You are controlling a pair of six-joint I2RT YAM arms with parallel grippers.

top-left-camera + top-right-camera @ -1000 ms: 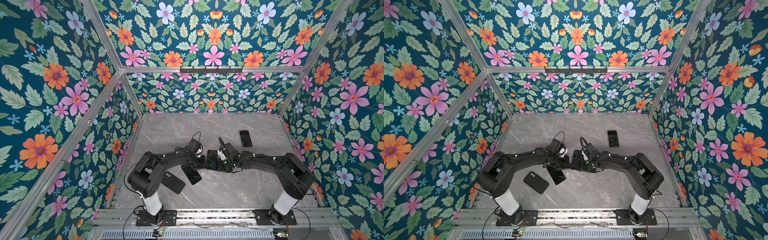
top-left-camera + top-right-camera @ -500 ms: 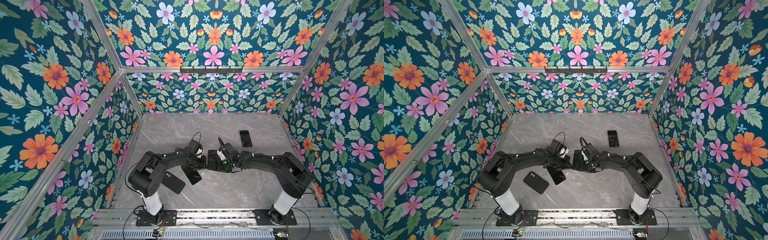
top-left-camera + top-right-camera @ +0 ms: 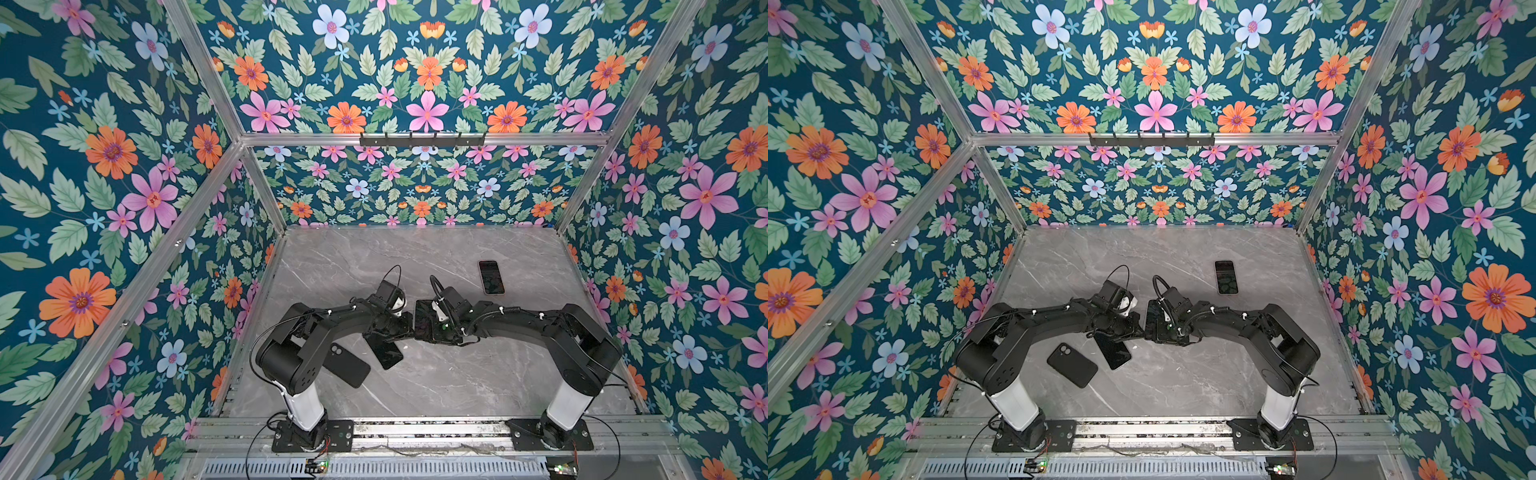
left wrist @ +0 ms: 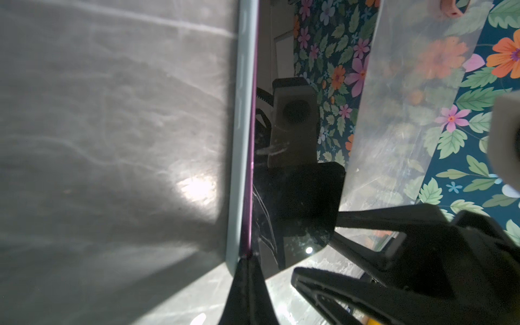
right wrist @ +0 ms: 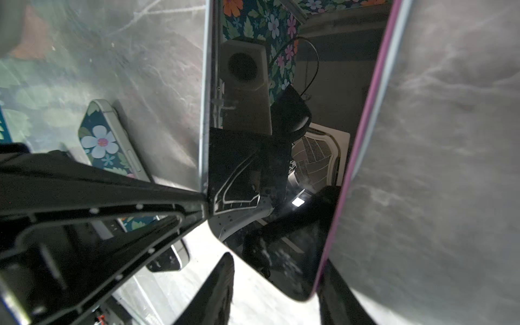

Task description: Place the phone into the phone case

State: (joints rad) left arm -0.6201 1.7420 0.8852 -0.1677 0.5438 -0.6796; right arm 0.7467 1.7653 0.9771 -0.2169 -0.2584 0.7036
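Note:
A phone with a dark glossy screen and a purple-lined pale rim is held up off the table between the two arms in both top views. My left gripper is shut on the thin edge of the phone. My right gripper is open astride a corner of the phone. One of its fingers lies against the back, the other stands apart from the screen. The black phone case lies flat under the left arm.
A second phone lies on the marble table just beside the case and below the grippers. Another phone lies further back on the right. Floral walls close in the table on three sides.
Hardly anything has shifted. Both arms stay at the middle of the table with the phone between them.

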